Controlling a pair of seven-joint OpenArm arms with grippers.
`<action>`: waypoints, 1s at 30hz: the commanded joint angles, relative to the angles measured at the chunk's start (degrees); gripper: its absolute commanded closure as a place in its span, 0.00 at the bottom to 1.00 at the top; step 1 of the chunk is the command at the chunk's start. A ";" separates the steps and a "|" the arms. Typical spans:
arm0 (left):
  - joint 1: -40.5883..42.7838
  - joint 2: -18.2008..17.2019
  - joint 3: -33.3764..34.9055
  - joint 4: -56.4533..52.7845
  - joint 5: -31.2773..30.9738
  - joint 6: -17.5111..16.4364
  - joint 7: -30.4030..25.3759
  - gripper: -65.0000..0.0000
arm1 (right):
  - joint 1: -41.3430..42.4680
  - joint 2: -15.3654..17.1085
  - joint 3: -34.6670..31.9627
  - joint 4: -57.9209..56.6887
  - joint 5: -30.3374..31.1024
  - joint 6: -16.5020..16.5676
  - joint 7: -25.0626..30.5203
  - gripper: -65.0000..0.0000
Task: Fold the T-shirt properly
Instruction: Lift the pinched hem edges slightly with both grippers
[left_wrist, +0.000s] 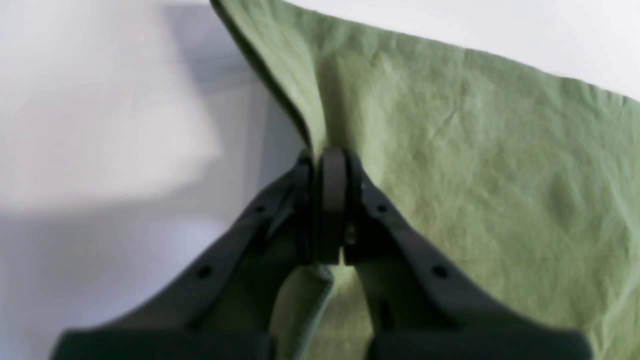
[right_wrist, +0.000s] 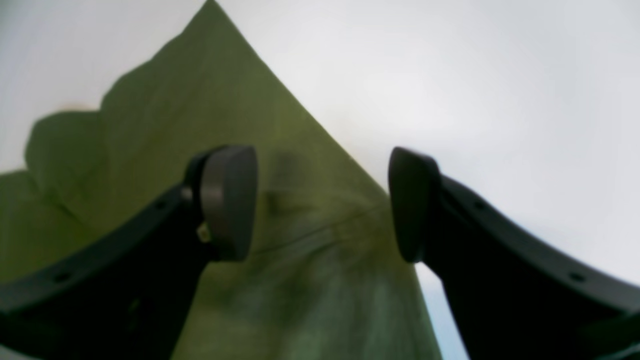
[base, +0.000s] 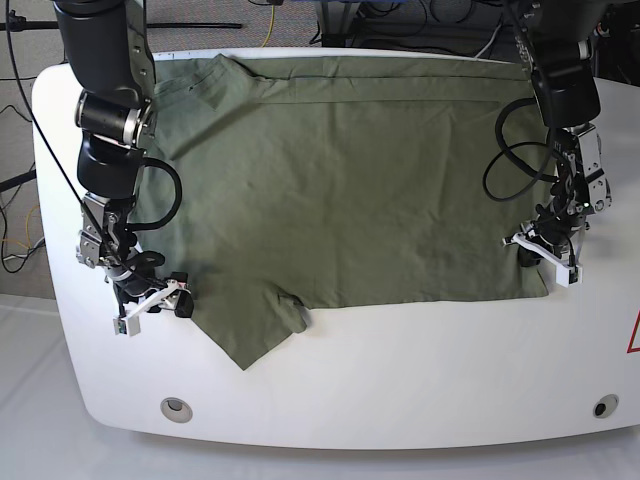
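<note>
The olive-green T-shirt lies spread on the white table, neck toward the left and hem toward the right. One sleeve points toward the table's front at the lower left. My left gripper is beside the near sleeve. In the left wrist view my left gripper is shut on a raised pinch of the T-shirt. My right gripper is at the hem's near right corner. In the right wrist view my right gripper stands open just above the T-shirt, with fabric under the gap.
The table's rounded front edge runs close below the sleeve, with two small round holes in it. Cables and stands lie on the floor behind the table. A black cable loop hangs off the left arm over the shirt.
</note>
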 joint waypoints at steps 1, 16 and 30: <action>-0.76 -0.49 0.02 0.98 -0.01 0.00 -0.04 1.00 | 1.32 -0.50 0.28 1.89 -3.66 -1.26 1.10 0.39; -0.67 -0.40 -0.13 1.01 0.08 0.03 -0.50 1.00 | -1.03 -3.32 -0.15 3.35 -7.11 -1.35 0.86 0.39; -0.78 -0.50 0.04 1.00 -0.15 -0.07 -0.18 1.00 | -0.82 -5.22 0.39 3.84 -6.41 -1.84 -0.33 0.41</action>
